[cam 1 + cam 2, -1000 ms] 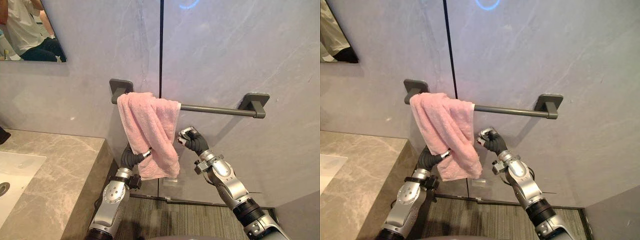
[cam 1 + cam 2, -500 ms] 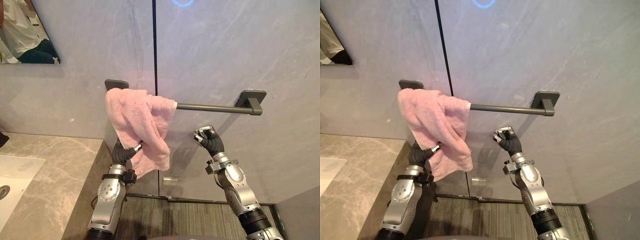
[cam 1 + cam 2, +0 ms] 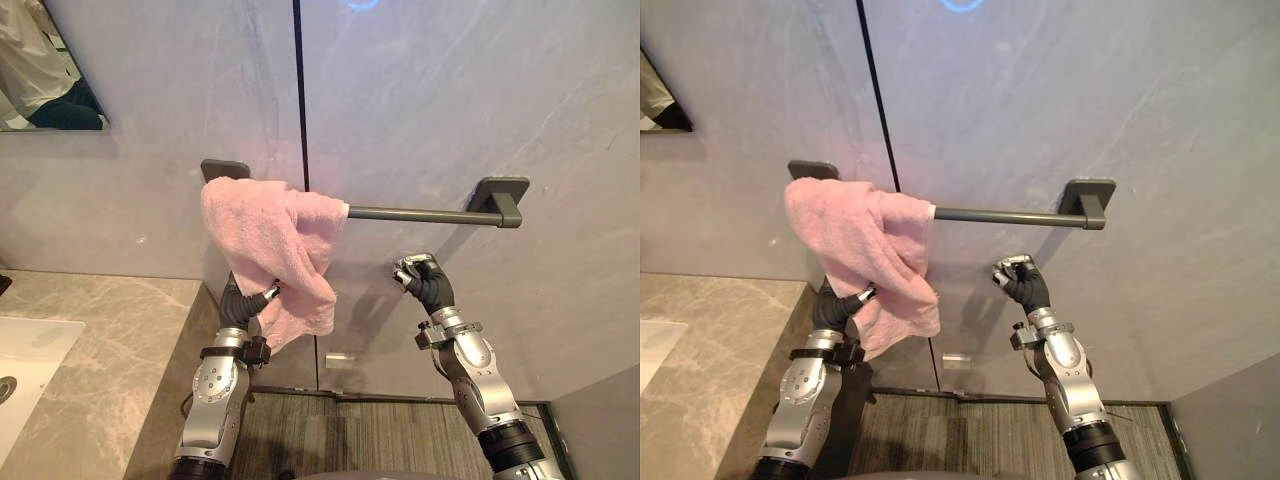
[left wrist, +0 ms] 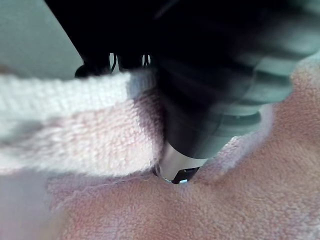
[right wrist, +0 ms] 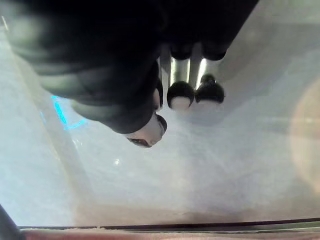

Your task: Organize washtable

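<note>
Room: grey stone wall (image 3: 450,100) split by a dark vertical seam. A mirror (image 3: 50,60) sits at upper left. The marble bench (image 3: 110,340) with the edge of a sink (image 3: 25,350) is at lower left, and there is ribbed flooring below.

Head views (both eyes, one scene): the dark towel bar (image 3: 420,212) is fixed to the wall on two mounts. The pink towel (image 3: 270,230) is draped over the bar's left end, bunched and uneven, with its lower part drawn in toward the left robot hand (image 3: 245,305). That hand reaches up beneath it and into the cloth. Judgement: the arm is there to tug or spread the towel so it hangs flat. The right-hand stretch of the bar is bare. The right robot hand (image 3: 428,283) is raised below that stretch, near the wall and well apart from the towel. It is curled together and empty, but moving and starting to open.

Left wrist view: pink terry is pressed in all round the hand's dark cover. I cannot tell whether the hand is clamped on the cloth or only pushed into it.

Right wrist view: dark-tipped fingers (image 5: 180,95) are folded in toward the thumb with nothing between them, and only wall lies beyond.

Status (judgement): the towel is on the bar but not yet neat. A hard pull could drag it off the left end.
</note>
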You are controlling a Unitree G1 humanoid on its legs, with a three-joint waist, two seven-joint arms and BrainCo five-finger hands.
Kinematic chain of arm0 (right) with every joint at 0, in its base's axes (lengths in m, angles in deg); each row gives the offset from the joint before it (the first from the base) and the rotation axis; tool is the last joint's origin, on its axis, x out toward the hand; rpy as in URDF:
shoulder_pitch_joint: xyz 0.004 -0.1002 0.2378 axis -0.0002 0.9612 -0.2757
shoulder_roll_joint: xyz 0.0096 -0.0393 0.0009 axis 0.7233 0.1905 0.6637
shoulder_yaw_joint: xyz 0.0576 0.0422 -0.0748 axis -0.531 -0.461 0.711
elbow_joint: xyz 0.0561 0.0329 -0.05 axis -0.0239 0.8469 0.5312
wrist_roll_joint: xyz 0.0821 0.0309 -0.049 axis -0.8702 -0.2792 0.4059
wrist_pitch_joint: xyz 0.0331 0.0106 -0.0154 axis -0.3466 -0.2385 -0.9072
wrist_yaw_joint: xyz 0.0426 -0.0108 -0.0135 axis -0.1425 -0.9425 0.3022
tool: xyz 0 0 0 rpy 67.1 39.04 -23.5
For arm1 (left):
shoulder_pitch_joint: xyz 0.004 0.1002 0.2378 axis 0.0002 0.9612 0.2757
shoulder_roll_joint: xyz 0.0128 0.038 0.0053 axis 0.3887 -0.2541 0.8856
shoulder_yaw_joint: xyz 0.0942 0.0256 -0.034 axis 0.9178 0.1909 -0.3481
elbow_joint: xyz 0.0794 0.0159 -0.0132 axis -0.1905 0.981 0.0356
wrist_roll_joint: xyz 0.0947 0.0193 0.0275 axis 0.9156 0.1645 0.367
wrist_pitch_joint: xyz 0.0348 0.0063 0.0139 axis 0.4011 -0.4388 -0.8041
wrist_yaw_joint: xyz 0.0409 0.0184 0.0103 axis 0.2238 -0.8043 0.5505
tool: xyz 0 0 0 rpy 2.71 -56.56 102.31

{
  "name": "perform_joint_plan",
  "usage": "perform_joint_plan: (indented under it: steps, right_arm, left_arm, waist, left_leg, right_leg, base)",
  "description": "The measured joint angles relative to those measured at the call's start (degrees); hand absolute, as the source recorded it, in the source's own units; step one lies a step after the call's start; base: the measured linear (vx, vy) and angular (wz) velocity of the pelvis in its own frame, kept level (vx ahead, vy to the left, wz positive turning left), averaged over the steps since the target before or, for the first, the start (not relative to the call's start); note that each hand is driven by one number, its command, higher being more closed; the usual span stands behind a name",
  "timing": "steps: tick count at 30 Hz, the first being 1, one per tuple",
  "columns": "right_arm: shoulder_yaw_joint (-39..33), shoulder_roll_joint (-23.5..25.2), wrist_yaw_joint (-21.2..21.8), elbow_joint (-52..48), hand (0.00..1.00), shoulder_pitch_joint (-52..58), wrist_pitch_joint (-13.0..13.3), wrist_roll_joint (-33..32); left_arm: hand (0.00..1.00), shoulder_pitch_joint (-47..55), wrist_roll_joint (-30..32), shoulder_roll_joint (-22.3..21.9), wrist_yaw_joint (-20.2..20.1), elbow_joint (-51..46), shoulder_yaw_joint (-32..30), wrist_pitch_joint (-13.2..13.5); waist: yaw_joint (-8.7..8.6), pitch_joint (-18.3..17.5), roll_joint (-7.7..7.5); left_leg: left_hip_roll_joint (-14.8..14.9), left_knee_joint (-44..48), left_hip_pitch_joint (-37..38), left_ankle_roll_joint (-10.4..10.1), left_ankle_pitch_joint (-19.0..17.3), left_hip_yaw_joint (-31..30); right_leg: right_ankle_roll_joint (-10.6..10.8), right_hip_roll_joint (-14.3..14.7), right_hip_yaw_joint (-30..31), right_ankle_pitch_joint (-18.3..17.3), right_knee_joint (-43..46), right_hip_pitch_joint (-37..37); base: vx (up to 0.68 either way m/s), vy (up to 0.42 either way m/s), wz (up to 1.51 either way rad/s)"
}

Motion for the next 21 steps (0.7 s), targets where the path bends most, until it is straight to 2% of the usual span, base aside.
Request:
perform_joint_plan:
  steps: [15,21]
  right_arm:
    - [5.6,-3.3,0.7,0.1,0.00,0.7,-0.7,6.6]
    - [7.8,-4.9,0.7,0.1,0.00,0.6,-0.9,8.3]
  left_arm:
    - [1.00,0.1,0.1,0.3,-0.3,2.1,3.2,0.0]
    - [1.00,0.0,0.1,1.9,-1.2,2.6,4.8,0.0]
  waist:
    - [0.15,0.1,0.14]
    - [0.59,0.0,0.16]
  left_leg:
    - [0.3,0.0,-0.2,-0.1,-0.1,0.0]
    - [0.3,0.0,-0.2,-0.1,-0.1,-0.1]
  right_leg:
    - [0.0,0.0,0.0,0.0,-0.2,0.0]
    - [0.0,0.0,0.0,0.0,-0.1,0.0]
  base:
    - [0.00,0.000,0.00]
    - [0.00,0.000,0.00]
